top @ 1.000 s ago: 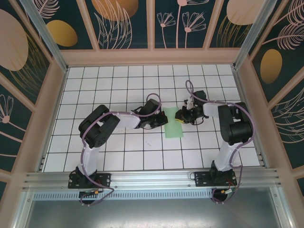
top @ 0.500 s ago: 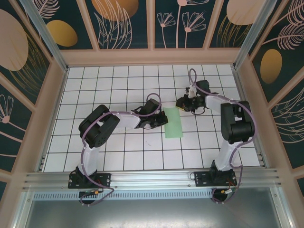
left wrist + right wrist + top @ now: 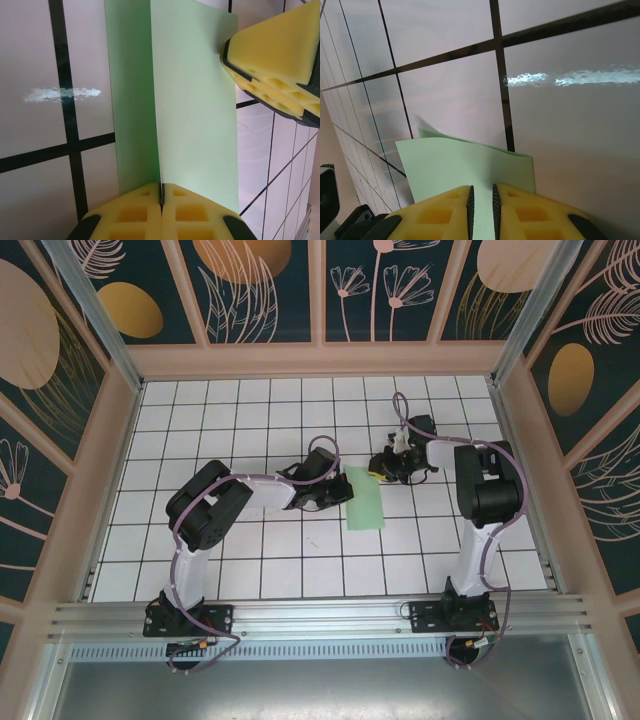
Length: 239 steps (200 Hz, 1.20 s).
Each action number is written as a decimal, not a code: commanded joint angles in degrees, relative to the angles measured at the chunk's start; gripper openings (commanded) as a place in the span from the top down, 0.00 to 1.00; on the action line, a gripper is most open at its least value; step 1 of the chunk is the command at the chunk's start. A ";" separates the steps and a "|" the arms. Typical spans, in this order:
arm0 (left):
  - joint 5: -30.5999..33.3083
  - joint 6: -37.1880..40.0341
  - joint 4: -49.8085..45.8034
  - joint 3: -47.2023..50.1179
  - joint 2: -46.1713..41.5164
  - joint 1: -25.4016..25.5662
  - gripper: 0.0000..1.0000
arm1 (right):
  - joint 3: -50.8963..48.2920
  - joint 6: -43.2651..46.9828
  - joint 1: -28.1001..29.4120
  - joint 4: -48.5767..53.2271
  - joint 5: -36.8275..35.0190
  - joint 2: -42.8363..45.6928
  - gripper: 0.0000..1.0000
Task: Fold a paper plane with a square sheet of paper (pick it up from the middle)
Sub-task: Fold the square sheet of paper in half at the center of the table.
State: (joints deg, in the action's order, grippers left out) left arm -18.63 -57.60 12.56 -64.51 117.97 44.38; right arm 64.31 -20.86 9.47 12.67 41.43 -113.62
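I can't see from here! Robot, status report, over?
Left fingers shut on folded sheet. Right fingers at its far corner, grip unclear. Nothing blocking. Over.

White gridded bench (image 3: 250, 570) lies inside dark teal walls (image 3: 260, 290) with gold leaf prints and pink frames; an aluminium rail (image 3: 320, 615) runs along the near edge.
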 commanded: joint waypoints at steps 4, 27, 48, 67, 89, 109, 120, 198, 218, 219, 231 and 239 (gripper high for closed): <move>1.76 1.05 -4.91 0.15 1.81 0.08 0.97 | 3.39 1.35 0.00 2.98 -1.77 3.13 0.78; 1.57 1.09 -4.91 0.09 2.01 0.08 0.98 | 5.23 1.70 0.09 3.96 -2.58 2.41 0.78; 1.32 1.05 -4.74 0.09 2.00 0.07 0.98 | 4.88 1.63 0.48 3.51 -2.67 0.47 0.79; 1.25 1.09 -4.91 -0.08 1.88 0.07 0.97 | 4.31 1.65 1.11 2.90 -3.18 -1.24 0.79; 0.97 1.04 -5.00 -0.18 1.82 0.09 0.97 | 3.87 1.43 1.20 2.09 -6.36 -3.47 0.79; 0.84 1.17 -5.18 -0.10 1.49 0.04 0.97 | 4.79 1.88 1.18 3.07 -8.49 -5.54 0.79; 0.95 1.24 -5.34 0.08 1.43 0.05 0.97 | 5.20 2.00 1.26 3.84 -9.34 -5.80 0.79; 1.33 1.00 -5.43 0.09 1.03 0.07 0.97 | -0.38 0.56 1.41 3.17 -1.54 9.28 0.78; 1.14 0.89 -5.26 0.00 1.17 0.09 0.97 | -5.88 -0.62 1.65 1.21 -0.33 11.86 0.78; 1.14 0.90 -5.26 0.00 1.23 0.09 0.97 | -5.88 -0.62 1.65 1.21 -0.33 11.86 0.78; 1.06 0.92 -5.09 0.06 1.29 0.07 0.97 | -8.83 -1.06 1.86 0.43 -0.89 12.11 0.78; 1.05 1.02 -5.09 0.08 1.29 0.09 0.97 | -10.53 -1.33 1.95 -0.61 -0.54 12.17 0.78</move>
State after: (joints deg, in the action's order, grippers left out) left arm -18.63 -57.41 12.14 -64.73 117.95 44.38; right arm 59.29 -20.78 10.76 14.02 39.29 -101.73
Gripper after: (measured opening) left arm 0.069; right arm 0.223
